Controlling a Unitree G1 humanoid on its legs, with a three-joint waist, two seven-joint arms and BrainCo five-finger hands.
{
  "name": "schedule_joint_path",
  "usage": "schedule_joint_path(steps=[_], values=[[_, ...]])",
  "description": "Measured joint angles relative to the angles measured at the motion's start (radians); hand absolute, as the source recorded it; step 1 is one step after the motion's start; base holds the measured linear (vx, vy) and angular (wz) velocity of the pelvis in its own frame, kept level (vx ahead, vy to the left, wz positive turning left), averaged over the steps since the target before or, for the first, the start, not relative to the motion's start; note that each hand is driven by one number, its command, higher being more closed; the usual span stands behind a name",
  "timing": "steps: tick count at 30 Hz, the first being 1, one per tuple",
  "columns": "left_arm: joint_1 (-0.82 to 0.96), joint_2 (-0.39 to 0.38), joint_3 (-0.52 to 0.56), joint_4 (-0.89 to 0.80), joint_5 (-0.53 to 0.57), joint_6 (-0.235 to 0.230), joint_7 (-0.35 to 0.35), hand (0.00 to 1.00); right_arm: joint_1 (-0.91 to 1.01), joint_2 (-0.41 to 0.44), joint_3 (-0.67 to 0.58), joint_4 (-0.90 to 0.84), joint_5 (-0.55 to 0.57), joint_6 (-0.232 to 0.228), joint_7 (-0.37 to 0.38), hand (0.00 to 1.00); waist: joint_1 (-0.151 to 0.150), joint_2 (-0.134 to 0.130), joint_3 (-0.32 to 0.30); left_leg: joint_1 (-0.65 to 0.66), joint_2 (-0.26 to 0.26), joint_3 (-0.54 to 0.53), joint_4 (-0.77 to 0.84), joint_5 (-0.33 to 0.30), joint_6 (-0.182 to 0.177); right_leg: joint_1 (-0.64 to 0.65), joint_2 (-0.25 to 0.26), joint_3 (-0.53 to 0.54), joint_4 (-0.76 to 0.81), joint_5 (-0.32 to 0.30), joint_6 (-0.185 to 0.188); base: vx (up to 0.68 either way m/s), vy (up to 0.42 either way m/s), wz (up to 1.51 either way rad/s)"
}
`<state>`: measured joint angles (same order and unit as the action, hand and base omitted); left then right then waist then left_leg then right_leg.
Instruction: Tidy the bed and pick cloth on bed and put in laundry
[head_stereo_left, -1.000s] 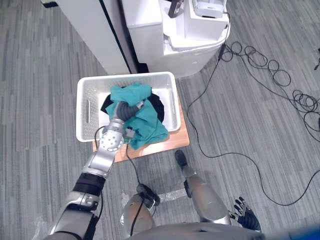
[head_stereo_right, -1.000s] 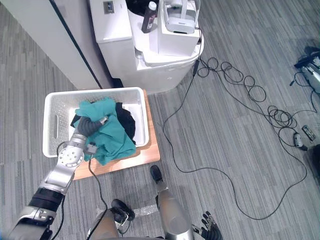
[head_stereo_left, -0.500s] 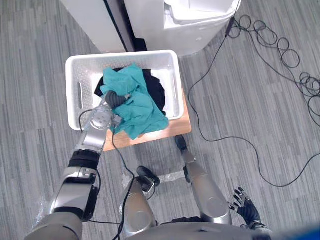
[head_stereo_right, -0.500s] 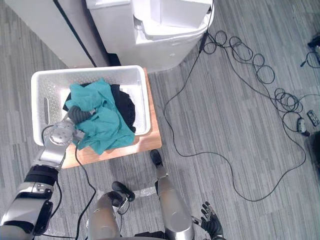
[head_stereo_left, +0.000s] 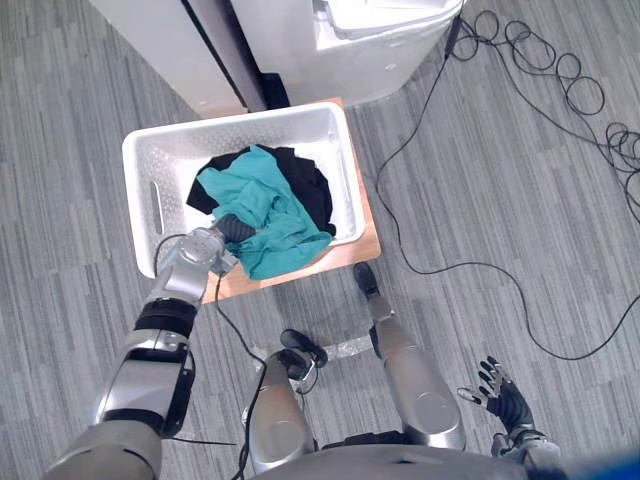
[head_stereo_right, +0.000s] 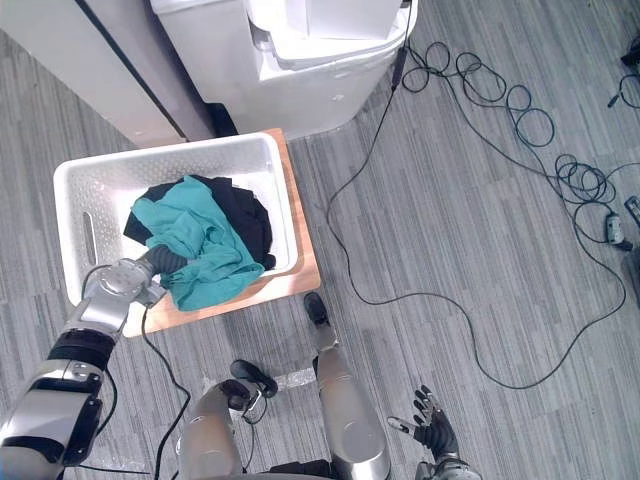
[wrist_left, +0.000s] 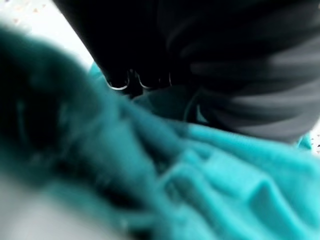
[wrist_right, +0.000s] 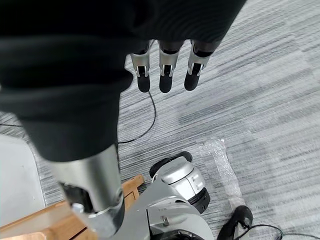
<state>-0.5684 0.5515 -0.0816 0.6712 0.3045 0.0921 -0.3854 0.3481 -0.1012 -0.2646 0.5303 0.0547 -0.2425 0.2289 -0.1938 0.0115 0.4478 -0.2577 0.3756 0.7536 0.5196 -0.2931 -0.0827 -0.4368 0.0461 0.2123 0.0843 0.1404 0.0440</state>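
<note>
Item: right hand, nearest, low at the robot's right side, hanging over the grey striped carpet floor; its fingers are pointing straight out and spread, gripping nothing. Item: clear plastic sheet, lying crumpled on the floor near the robot. Item: left hand, reaching forward to the near side of the basket; its dark ribbed cover is pressing into the teal folds and its fingers are lying buried in the fabric, so whether they are closing on it cannot be told. Item: teal cloth, the task's piece, lying bunched in the white laundry basket, its near edge draping over the basket's near rim just beside the left wrist. Item: black garment, lying in the same basket under and behind the teal cloth, showing at the far and right sides of it. Item: wooden board, sitting under the basket, its edge showing along the basket's right and near sides. Item: white unit, farthest, standing on the floor just beyond the basket, with black cable trailing from it and looping across the carpet to the right.
</note>
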Motion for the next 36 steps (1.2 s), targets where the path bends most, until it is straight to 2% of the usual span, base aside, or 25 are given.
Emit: schedule_joint_path(steps=[3,6,9,12,14,19,23,27,31,33,36], values=[[0.0,0.062,-0.029,-0.038,-0.002,-0.017,-0.028,0.0,0.0,0.002,0.003,-0.004,0.0,0.011,-0.024,0.0,-0.007,0.004,0.002,0.033,-0.029,-0.001,-0.04,0.015,0.004,0.026,-0.017,-0.007,-0.001,-0.003,0.003,0.0,-0.055,0.1],[0.004,0.129,-0.034,-0.099,-0.01,-0.033,-0.075,0.0,0.001,0.003,0.022,-0.005,0.0,0.058,-0.042,0.0,-0.005,0.006,0.0,0.066,-0.038,-0.014,-0.061,0.022,0.003,0.066,-0.025,-0.032,-0.007,-0.007,0.0,-0.01,-0.062,0.16],[0.014,0.181,-0.036,-0.163,-0.011,-0.059,-0.129,0.0,0.003,0.002,0.036,-0.004,0.0,0.104,-0.047,0.0,-0.001,0.021,-0.01,0.075,-0.044,-0.034,-0.082,0.03,0.001,0.099,-0.039,-0.065,-0.023,-0.014,-0.005,-0.01,-0.06,0.34],[0.04,0.216,-0.06,-0.215,-0.027,-0.082,-0.178,0.0,0.003,-0.001,0.04,-0.002,0.002,0.141,-0.055,0.0,0.022,0.037,-0.038,0.092,-0.045,-0.037,-0.102,0.049,0.0,0.128,-0.044,-0.091,-0.042,-0.014,-0.005,0.03,-0.057,0.23],[0.06,0.237,-0.077,-0.248,-0.059,-0.103,-0.211,0.0,0.003,-0.003,0.039,0.007,0.007,0.163,-0.057,0.0,0.04,0.037,-0.083,0.101,-0.052,-0.05,-0.125,0.063,-0.003,0.14,-0.047,-0.102,-0.052,-0.014,-0.005,0.04,-0.047,0.19],[0.13,0.291,-0.079,-0.325,-0.12,-0.138,-0.312,0.0,0.001,0.001,0.04,0.037,0.021,0.197,-0.055,0.0,0.059,0.032,-0.163,0.154,-0.072,-0.069,-0.178,0.083,-0.01,0.208,-0.057,-0.13,-0.085,-0.014,-0.006,0.03,-0.034,0.16],[0.175,0.333,-0.071,-0.395,-0.166,-0.159,-0.35,0.0,0.001,0.001,0.028,0.091,0.041,0.238,-0.055,0.0,0.078,0.025,-0.216,0.19,-0.099,-0.088,-0.228,0.102,-0.012,0.258,-0.07,-0.145,-0.123,-0.014,-0.006,0.01,-0.029,0.19],[0.229,0.335,0.036,-0.423,-0.289,-0.159,-0.313,0.0,-0.001,0.003,-0.002,0.156,0.046,0.271,-0.053,0.0,0.089,0.013,-0.271,0.221,-0.12,-0.115,-0.277,0.123,-0.017,0.308,-0.078,-0.169,-0.156,-0.014,-0.006,0.01,-0.024,0.16],[0.327,0.314,0.219,-0.424,-0.516,-0.112,-0.282,0.0,-0.004,0.004,-0.042,0.198,0.06,0.307,-0.045,0.0,0.098,-0.004,-0.312,0.249,-0.145,-0.133,-0.334,0.149,-0.019,0.33,-0.084,-0.176,-0.168,-0.014,-0.006,0.02,-0.012,0.09],[0.413,0.242,0.286,-0.417,-0.593,-0.085,-0.27,0.0,-0.007,0.0,-0.056,0.2,0.061,0.329,-0.042,0.0,0.105,-0.005,-0.324,0.286,-0.16,-0.133,-0.375,0.167,-0.021,0.354,-0.088,-0.188,-0.173,-0.017,-0.002,0.02,0.005,0.07],[0.551,0.079,0.32,-0.398,-0.612,-0.076,-0.243,0.0,-0.021,0.001,-0.064,0.207,0.062,0.352,-0.038,0.0,0.112,-0.009,-0.359,0.325,-0.178,-0.136,-0.425,0.183,-0.023,0.379,-0.094,-0.201,-0.172,-0.031,0.004,0.03,0.007,0.09]])
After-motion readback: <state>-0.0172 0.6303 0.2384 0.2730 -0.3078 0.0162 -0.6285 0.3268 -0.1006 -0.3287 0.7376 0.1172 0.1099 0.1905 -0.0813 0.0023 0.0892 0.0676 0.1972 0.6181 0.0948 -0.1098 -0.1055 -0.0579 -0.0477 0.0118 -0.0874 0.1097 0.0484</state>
